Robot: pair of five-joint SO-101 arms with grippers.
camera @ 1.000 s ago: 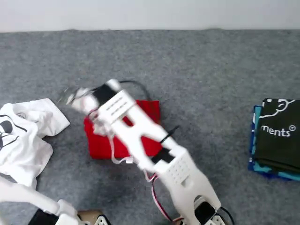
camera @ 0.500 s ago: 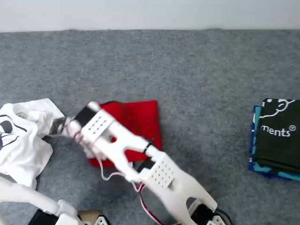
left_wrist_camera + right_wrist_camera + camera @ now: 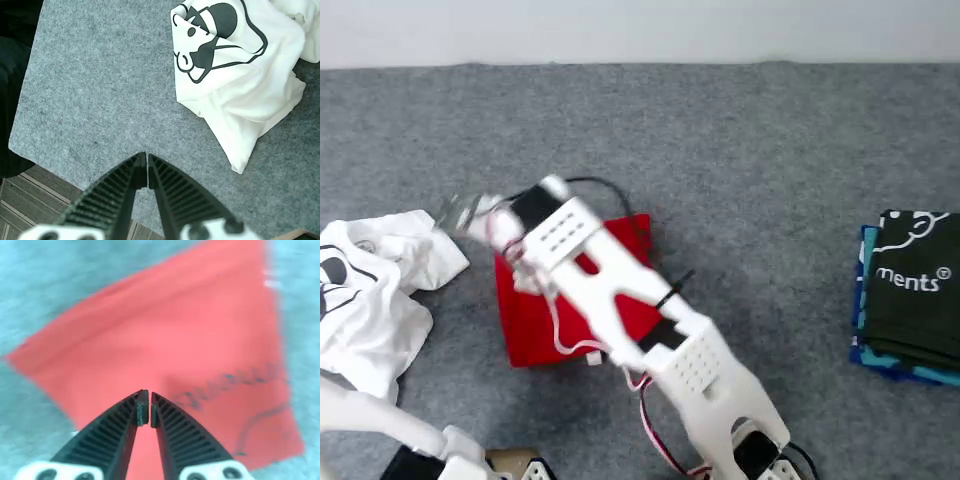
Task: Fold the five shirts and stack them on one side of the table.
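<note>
two pincers, both with jaws pressed together on nothing: the left pincer (image 3: 148,172) hangs over the grey mat (image 3: 90,75) close to its edge, and the right pincer (image 3: 144,410) hangs over one folded red shirt (image 3: 175,340), which spreads beneath and beyond its tips and carries a faint dark line of print too blurred to read. one crumpled white shirt (image 3: 235,75) with a black drawing lies ahead of the left pincer, apart from it. well away from the right pincer, on the side opposite the white shirt, sits one stack of at least two folded shirts, a dark shirt (image 3: 920,300) with white lettering on a blue shirt (image 3: 861,310).
</note>
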